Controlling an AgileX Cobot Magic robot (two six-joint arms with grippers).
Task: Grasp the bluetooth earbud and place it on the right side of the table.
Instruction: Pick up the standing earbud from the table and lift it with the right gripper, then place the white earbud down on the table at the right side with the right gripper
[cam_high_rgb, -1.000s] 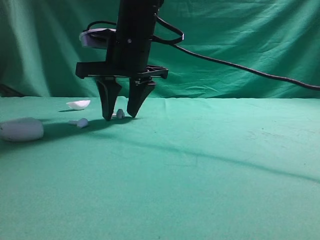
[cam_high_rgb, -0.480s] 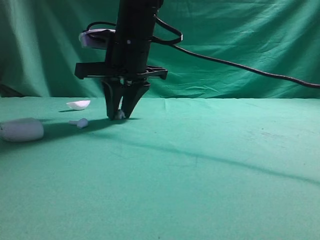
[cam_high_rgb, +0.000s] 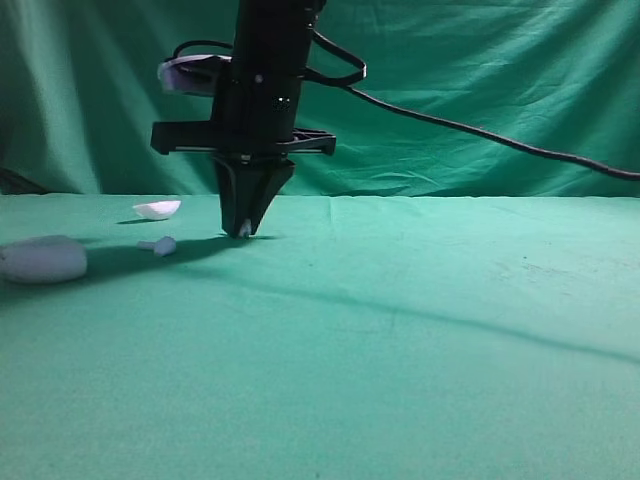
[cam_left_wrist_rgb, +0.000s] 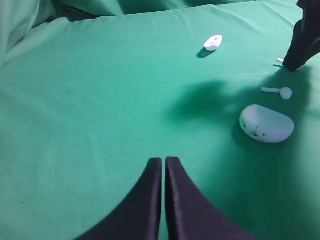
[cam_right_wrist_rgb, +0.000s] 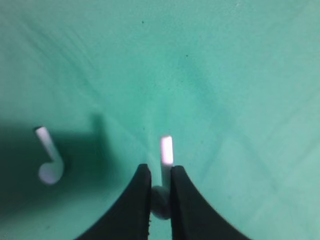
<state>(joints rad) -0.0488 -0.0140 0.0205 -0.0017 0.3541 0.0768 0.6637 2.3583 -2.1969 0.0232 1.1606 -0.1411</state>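
covering the table (cam_high_rgb: 420, 350), green cloth meets drape (cam_high_rgb: 480, 80).

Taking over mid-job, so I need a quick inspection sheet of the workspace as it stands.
Surface: table, green cloth, faint creases.
Job's things: bluetooth earbud pinched between the right gripper's fingers, down at the cloth.
Clutter: second earbud, white case, white shell piece, all left.
Grippers: right gripper shut on earbud; left gripper shut, empty.
Cables: black cable trailing right.
Surroundings: green backdrop.

White bluetooth earbud (cam_right_wrist_rgb: 164, 165) pinched, on table (cam_high_rgb: 400, 350)
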